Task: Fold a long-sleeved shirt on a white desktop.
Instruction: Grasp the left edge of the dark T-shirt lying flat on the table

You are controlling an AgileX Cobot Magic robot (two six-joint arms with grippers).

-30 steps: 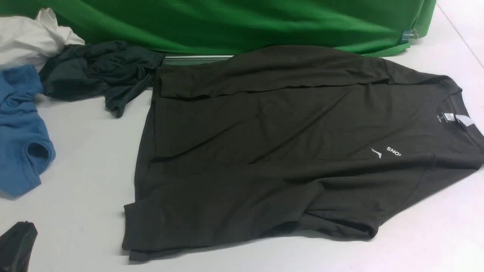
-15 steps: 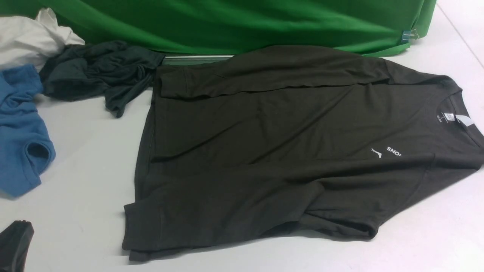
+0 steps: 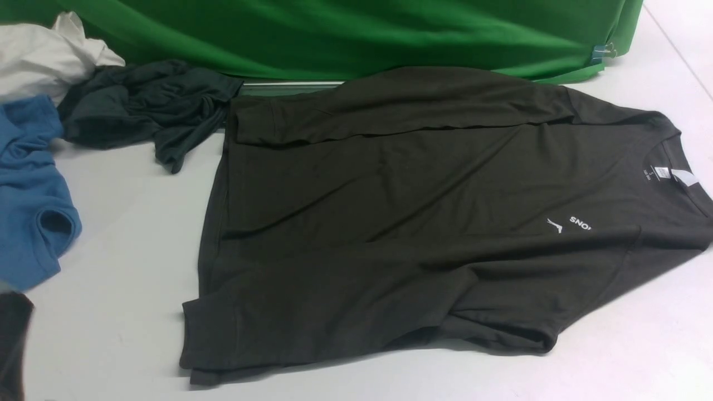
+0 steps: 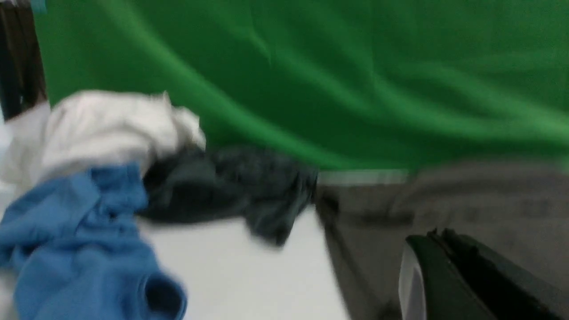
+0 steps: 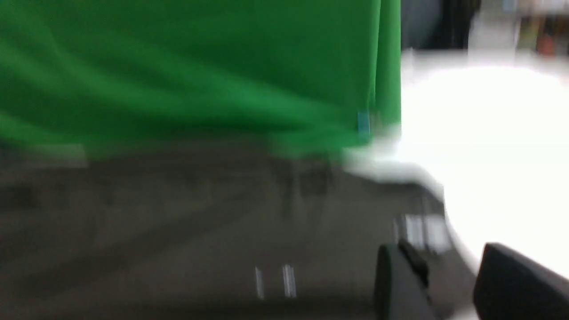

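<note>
The long-sleeved shirt [image 3: 418, 223] lies flat on the white desktop [image 3: 122, 234], neck to the right and both sleeves folded over the body. Its white chest logo [image 3: 568, 224] and neck label [image 3: 682, 177] face up. My left gripper [image 4: 438, 234] is shut with nothing in it; it hangs above the shirt's hem side [image 4: 444, 204] and shows as a dark blur at the front view's lower left corner [image 3: 12, 340]. My right gripper [image 5: 446, 253] is open and empty, its fingers apart above the neck end of the shirt [image 5: 178, 231]. It is outside the front view.
A blue shirt [image 3: 28, 211], a dark teal-grey garment [image 3: 139, 106] and a white cloth [image 3: 44, 55] are bunched at the back left. A green cloth backdrop [image 3: 334, 33] hangs along the far edge, with the silver hatch frame [image 3: 289, 84] just below it.
The left gripper's dark shape in the lower left corner has shifted left and a little up, now blurred by motion. The shirt lies unchanged.
</note>
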